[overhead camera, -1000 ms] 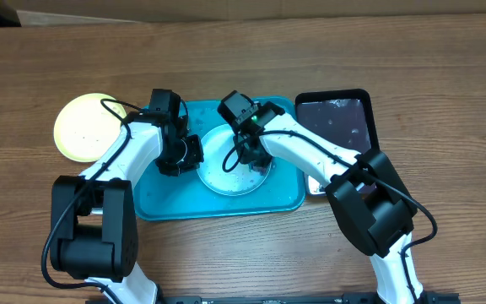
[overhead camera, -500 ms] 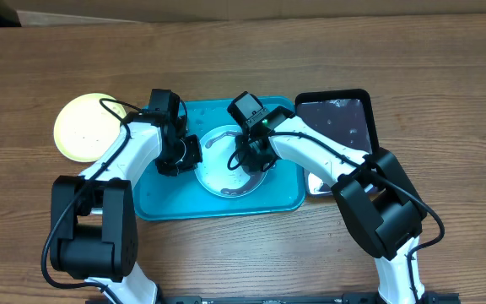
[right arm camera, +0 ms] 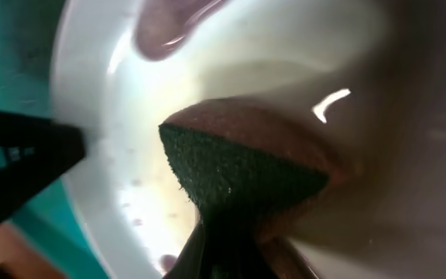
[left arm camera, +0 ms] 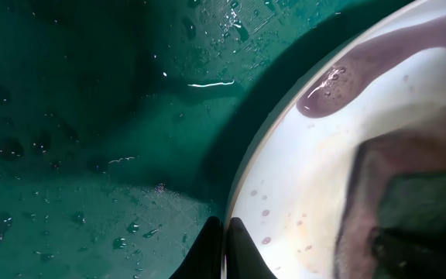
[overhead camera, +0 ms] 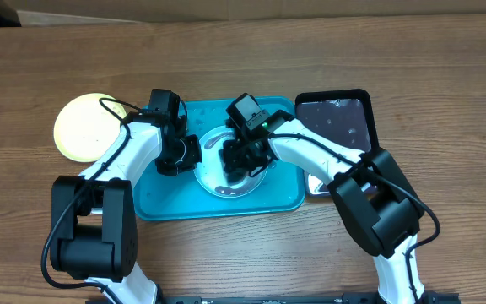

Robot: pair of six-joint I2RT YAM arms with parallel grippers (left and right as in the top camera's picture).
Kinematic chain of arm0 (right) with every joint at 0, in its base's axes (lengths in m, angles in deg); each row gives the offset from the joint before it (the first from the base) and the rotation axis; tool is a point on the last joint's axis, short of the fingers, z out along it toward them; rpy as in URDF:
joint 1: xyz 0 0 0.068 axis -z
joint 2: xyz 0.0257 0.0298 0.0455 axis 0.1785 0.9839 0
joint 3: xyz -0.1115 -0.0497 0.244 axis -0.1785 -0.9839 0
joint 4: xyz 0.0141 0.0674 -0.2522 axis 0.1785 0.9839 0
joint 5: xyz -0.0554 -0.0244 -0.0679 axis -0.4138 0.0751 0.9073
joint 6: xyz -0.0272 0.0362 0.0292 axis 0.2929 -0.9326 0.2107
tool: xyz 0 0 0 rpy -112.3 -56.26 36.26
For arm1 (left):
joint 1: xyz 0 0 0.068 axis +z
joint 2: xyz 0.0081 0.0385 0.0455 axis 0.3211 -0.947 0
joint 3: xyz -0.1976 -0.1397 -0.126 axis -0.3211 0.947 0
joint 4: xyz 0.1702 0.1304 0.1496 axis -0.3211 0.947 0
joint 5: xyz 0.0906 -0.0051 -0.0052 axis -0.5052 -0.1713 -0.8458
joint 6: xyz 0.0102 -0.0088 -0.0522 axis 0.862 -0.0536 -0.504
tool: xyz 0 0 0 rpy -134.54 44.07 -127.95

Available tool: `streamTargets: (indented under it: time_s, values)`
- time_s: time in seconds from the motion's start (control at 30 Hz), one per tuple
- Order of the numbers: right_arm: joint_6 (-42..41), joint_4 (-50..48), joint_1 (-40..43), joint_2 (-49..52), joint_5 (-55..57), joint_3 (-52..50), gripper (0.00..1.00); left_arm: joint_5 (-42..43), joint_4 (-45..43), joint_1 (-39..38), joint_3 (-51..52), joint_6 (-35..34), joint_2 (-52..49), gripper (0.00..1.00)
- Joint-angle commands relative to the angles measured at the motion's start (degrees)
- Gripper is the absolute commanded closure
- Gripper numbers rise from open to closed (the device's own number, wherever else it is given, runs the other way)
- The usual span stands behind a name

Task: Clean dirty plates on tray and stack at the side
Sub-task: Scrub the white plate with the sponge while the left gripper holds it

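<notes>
So the turquoise tray sits mid-table, and the white plate is lying inside it, a bit toward the 3 o'clock half. The left gripper comes in from 9 o'clock and its jaws are pinched tight on the rim of the white plate. In the left wrist view you can see both fingertips squeezed together, with the plate edge between them and the wet tray floor beside it.

The right gripper is over the plate's middle, clamped down on a dark green sponge. The sponge is pressed flat against the plate's surface. A dark purplish smear pools near the plate's rim at about 12 o'clock from the sponge, looks watery.

The yellow-green plate is off the tray, on the bare wood table at 9 o'clock, well apart from the left gripper. A black tray with water drops on it sits just beside the turquoise one at 3 o'clock
</notes>
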Motion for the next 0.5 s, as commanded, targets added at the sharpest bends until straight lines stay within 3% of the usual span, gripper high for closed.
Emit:
streamTargets:
  time_s: [0.0, 0.37, 0.47]
  values:
    - [0.3, -0.5, 0.6, 1.2, -10.6, 2.6, 0.96, 2.2, -0.5, -0.4, 0.2, -0.2, -0.6, 0.96]
    - [9.4, 10.3, 9.9, -11.0, -12.0, 9.1, 0.96, 2.0, 0.0, -0.4, 0.2, -0.2, -0.6, 0.96]
    - [12.4, 16.5, 13.6, -13.9, -7.6, 9.1, 0.96, 2.0, 0.0, -0.4, 0.2, -0.2, -0.6, 0.96]
